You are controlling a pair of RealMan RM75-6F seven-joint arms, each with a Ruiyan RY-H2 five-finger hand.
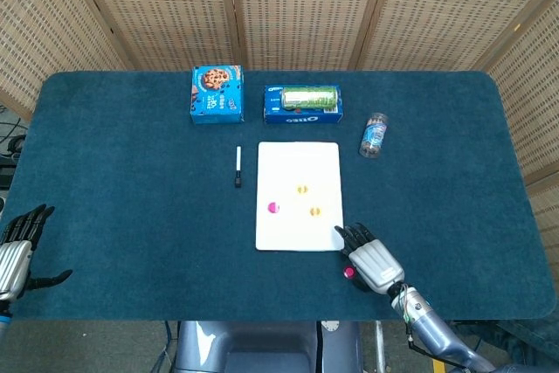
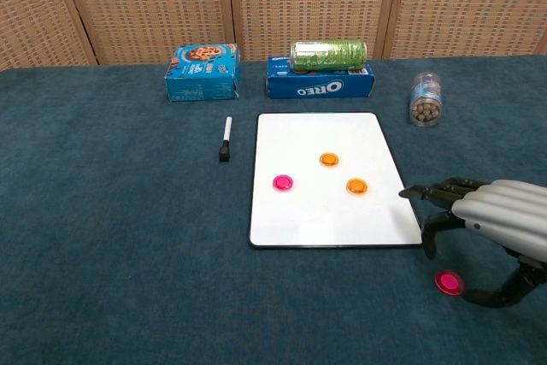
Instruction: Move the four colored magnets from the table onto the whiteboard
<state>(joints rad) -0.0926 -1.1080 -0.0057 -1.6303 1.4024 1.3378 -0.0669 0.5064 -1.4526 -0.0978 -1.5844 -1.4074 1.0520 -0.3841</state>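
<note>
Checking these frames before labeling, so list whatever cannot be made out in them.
- right hand: chest view's right edge cuts off its wrist.
- left hand: partly cut by head view's left edge; absent from chest view.
- pink magnet on the table: partly covered by the right hand in head view.
- Contact between them: unclear in both.

Four magnets (image 2: 329, 160) (two pink, two orange)

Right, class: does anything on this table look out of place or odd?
One pink magnet lies on the table, off the whiteboard that holds the other three, under the right hand. A green can lies on its side atop the Oreo box, and a jar lies tipped over.
</note>
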